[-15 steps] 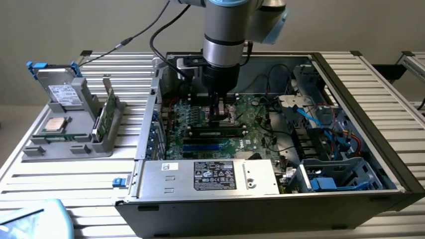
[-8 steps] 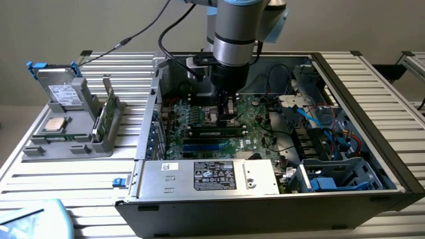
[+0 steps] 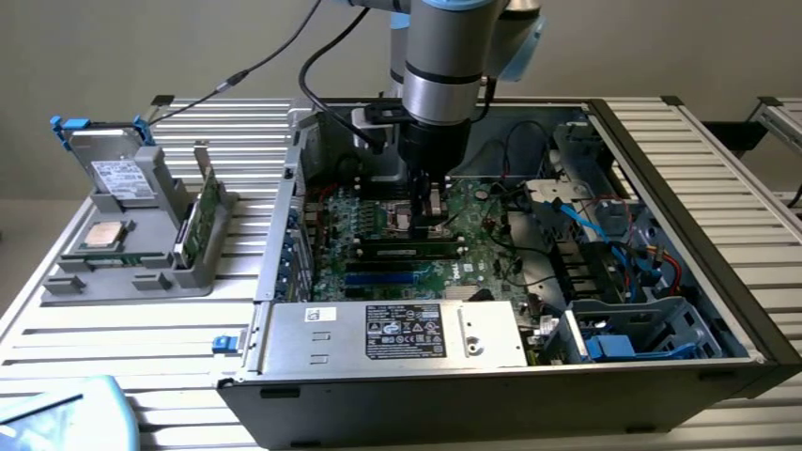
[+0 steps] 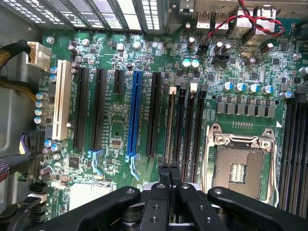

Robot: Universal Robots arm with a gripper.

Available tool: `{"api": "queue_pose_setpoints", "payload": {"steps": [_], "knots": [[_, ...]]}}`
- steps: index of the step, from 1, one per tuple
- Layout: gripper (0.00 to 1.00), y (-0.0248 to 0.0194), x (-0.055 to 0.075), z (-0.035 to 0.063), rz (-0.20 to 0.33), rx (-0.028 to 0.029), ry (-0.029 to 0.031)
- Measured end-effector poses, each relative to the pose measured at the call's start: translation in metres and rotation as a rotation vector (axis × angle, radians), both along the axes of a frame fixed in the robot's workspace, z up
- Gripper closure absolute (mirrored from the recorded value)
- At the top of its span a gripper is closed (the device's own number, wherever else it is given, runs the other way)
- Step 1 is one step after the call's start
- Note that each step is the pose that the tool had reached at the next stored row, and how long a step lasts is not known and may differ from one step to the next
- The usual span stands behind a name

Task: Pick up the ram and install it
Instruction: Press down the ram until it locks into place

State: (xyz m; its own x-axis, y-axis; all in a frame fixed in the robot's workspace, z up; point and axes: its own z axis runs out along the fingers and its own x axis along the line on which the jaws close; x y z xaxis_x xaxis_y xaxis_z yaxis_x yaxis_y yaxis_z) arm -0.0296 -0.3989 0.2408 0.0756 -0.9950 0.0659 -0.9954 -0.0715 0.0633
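A ram point(image 3: 408, 251), a long green stick, sits seated in a black memory slot on the motherboard point(image 3: 376, 221) inside the open PC case. In the wrist view the ram point(image 4: 171, 125) shows edge-on as a thin strip in the slot beside the processor socket point(image 4: 239, 163). My gripper point(image 3: 427, 214) hangs just above the board, over that slot. Its fingertips point(image 4: 163, 171) are pressed together with nothing between them, so the gripper point(image 4: 169, 169) is shut and holds nothing. A green expansion card point(image 3: 201, 214) stands upright in the grey holder at the exterior view's left.
The grey holder point(image 3: 75, 277) also carries a silver processor chip point(image 3: 103, 235) and a hard drive point(image 3: 119, 174). The power supply point(image 3: 394, 331) fills the case front, with cables and a drive cage point(image 3: 626, 329) at the exterior view's right. Expansion slots point(image 4: 136, 113) lie beside the memory slots.
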Motion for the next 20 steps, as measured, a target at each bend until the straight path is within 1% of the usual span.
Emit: {"api": "queue_pose_setpoints", "payload": {"steps": [11,20], "knots": [[0.90,0.0000,0.0000,0.0000,-0.002,0.0000,-0.0001],[0.90,0.0000,-0.0002,0.0000,-0.094,0.0001,-0.0002]]}}
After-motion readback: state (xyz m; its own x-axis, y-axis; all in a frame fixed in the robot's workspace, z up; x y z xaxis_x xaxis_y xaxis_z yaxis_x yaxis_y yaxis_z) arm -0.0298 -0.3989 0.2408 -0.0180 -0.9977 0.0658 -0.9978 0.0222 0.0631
